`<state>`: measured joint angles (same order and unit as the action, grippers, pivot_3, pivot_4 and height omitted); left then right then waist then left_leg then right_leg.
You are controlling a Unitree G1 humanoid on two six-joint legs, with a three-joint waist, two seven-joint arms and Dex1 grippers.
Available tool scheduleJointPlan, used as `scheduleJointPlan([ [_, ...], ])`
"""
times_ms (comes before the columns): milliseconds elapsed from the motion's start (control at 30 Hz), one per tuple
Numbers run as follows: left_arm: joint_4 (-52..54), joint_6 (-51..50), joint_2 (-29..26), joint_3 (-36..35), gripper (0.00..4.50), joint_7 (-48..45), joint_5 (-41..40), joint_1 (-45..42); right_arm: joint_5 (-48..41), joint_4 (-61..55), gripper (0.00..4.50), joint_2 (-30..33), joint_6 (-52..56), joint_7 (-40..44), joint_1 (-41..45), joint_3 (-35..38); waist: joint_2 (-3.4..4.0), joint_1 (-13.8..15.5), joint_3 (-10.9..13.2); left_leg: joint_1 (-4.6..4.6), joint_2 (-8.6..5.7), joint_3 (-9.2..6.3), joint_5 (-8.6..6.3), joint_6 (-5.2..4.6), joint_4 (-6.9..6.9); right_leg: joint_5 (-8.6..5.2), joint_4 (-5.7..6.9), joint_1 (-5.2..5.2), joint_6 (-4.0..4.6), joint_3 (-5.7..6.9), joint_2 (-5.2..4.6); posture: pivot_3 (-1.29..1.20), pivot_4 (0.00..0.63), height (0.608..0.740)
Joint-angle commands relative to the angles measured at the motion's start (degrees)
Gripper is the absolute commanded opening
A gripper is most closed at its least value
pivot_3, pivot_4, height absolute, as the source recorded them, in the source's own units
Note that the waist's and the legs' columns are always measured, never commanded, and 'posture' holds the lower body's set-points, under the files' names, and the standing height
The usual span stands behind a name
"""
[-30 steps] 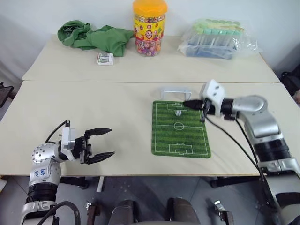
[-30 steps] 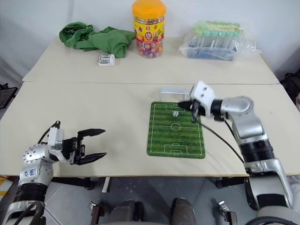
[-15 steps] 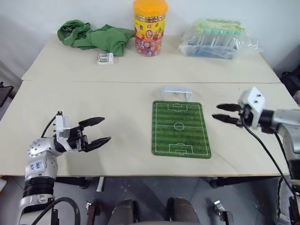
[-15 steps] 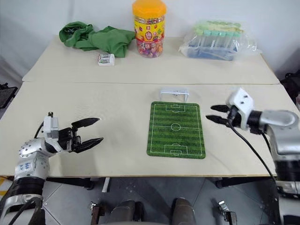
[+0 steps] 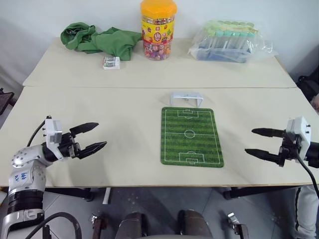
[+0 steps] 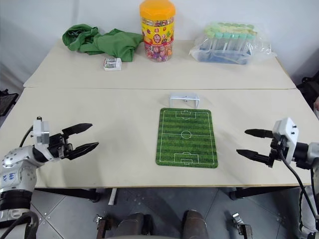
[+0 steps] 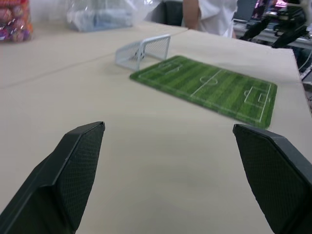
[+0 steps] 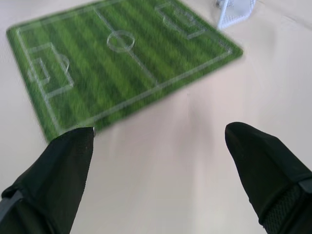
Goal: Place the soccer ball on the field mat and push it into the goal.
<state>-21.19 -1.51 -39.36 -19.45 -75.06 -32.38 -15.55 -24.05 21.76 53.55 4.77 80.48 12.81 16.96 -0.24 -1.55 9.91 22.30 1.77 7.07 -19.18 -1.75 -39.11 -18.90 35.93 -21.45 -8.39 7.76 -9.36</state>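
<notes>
The field mat (image 5: pixel 191 136) lies flat on the near table, right of centre, with nothing on it. The goal (image 5: pixel 187 98) stands just beyond its far short edge. The soccer ball is hidden from me; I cannot make it out inside the goal. My left gripper (image 5: pixel 101 134) is open and empty, hovering near the table's left front and pointing toward the mat (image 7: pixel 209 85) and goal (image 7: pixel 144 48). My right gripper (image 5: pixel 249 141) is open and empty, off the mat's right side near the front edge. The mat (image 8: pixel 117 58) lies ahead of its fingers.
On the far table are a green cloth (image 5: pixel 99 40), a small white box (image 5: pixel 111 62), a candy jar with an orange lid (image 5: pixel 159 30) and a bag of tubes (image 5: pixel 232 40). A seam separates the two tables. A person in white (image 7: pixel 209 14) stands beyond the table.
My right gripper pulled away from the mat's goal end, out to the right and toward the front edge, and opened. The ball left the mat. My left gripper drifted left.
</notes>
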Motion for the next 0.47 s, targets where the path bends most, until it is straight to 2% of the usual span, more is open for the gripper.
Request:
scheduleJointPlan([
  [33,2.39,-0.73,-1.42,-2.23,4.5,-0.11,-1.67,0.78,-0.97,2.26,4.49,1.01,-2.02,0.65,-0.02,2.66,0.0,0.01,0.0,0.0,-0.01,0.01,0.0,0.0,-0.01,0.0,0.0,0.01,0.0,-0.03,-0.01,0.0,0.15,0.74],
  [467,3.83,-3.74,-1.47,-2.2,4.5,-0.92,-2.34,0.23,-1.82,1.13,4.49,-0.37,-1.81,-2.27,-1.55,3.25,0.0,0.06,0.0,-0.02,0.0,-0.01,0.0,0.0,-0.04,0.0,0.02,0.04,0.0,-0.02,-0.01,0.0,0.15,0.74],
])
